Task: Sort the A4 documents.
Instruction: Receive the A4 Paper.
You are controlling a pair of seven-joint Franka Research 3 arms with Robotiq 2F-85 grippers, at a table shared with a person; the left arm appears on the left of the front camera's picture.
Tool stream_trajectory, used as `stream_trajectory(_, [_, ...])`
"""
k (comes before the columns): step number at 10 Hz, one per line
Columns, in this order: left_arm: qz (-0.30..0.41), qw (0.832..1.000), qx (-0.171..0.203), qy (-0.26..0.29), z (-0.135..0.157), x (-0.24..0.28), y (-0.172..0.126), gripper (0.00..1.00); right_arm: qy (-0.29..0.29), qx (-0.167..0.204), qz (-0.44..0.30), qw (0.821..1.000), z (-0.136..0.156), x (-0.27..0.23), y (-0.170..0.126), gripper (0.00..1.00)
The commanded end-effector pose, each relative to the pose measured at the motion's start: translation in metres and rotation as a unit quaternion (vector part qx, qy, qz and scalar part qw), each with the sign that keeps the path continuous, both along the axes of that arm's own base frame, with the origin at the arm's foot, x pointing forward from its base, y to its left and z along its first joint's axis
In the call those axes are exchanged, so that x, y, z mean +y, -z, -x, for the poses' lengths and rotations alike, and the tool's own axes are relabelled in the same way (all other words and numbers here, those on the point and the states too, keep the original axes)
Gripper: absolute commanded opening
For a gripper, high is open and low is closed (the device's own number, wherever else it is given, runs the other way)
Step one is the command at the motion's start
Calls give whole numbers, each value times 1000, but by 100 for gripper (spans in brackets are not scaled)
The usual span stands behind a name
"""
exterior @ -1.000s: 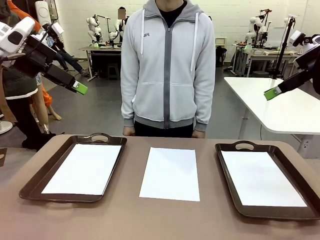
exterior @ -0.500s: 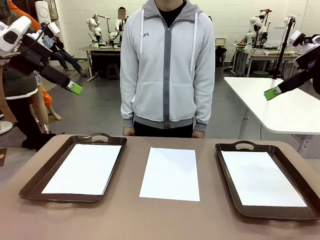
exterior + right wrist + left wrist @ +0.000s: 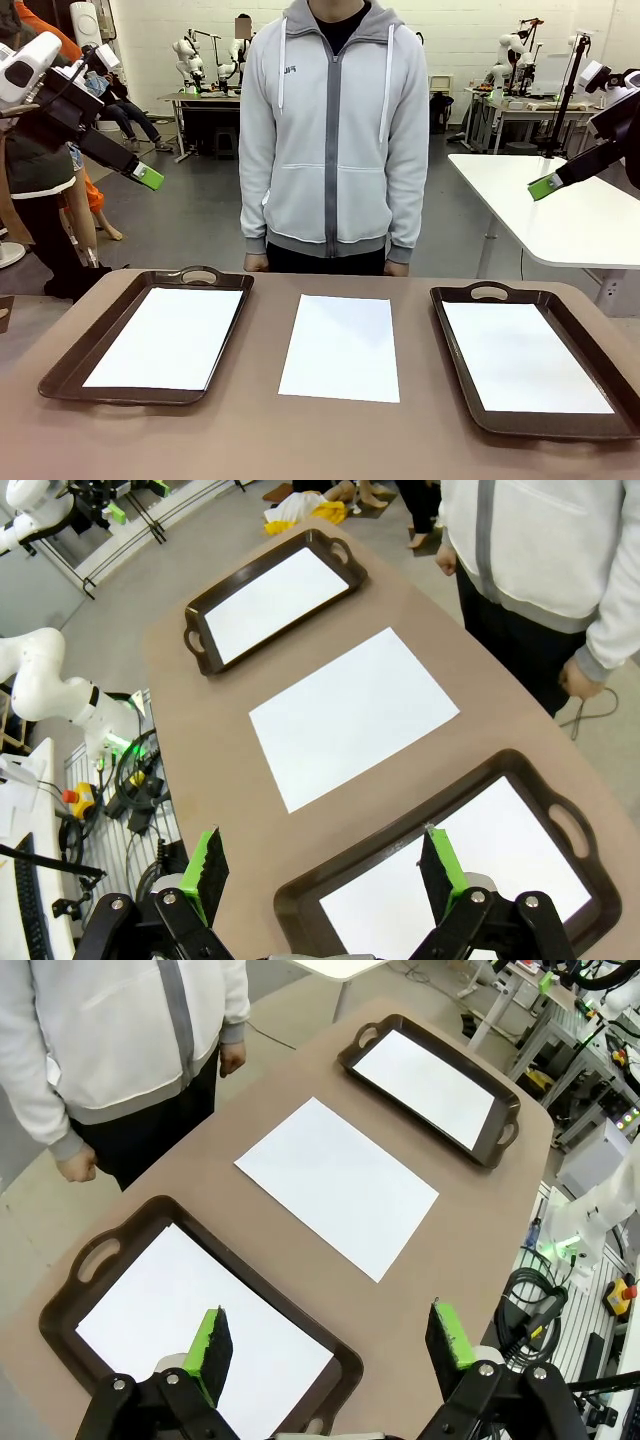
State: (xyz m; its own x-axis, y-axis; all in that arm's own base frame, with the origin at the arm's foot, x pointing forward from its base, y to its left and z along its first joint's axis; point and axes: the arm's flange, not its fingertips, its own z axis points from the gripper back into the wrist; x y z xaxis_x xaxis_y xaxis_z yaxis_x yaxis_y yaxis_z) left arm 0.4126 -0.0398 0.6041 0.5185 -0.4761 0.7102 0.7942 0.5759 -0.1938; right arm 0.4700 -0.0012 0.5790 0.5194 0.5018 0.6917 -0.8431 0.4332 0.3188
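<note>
Three white A4 documents lie on the brown table. One sheet point(image 3: 340, 347) lies bare in the middle, also seen in the left wrist view point(image 3: 335, 1185) and the right wrist view point(image 3: 350, 715). A second sheet point(image 3: 165, 337) lies in the left tray point(image 3: 75, 358), and a third sheet point(image 3: 522, 355) lies in the right tray point(image 3: 455, 345). My left gripper point(image 3: 148, 177) hangs high above the table's left side, open and empty, its fingers wide apart in the left wrist view point(image 3: 330, 1340). My right gripper point(image 3: 546, 186) is raised high at the right, likewise open and empty point(image 3: 325, 865).
A person in a grey hooded jacket point(image 3: 335, 130) stands at the far edge behind the middle sheet, hands point(image 3: 258, 262) down at the sides. A white table point(image 3: 560, 210) stands beyond the right tray. Bare tabletop shows between the trays and along the near edge.
My left gripper has drifted slightly to the left, staying high. The right gripper, the sheets, the trays and the person have not moved.
</note>
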Motion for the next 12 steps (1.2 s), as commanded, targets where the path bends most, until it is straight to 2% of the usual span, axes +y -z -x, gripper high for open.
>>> stream_trajectory(1, [-2,1000,-2,3,0,-1,0,100,-3,0,4,1000,1,0,1,100])
stream_trajectory(12, [-2,1000,-2,3,0,-1,0,100,-3,0,4,1000,1,0,1,100])
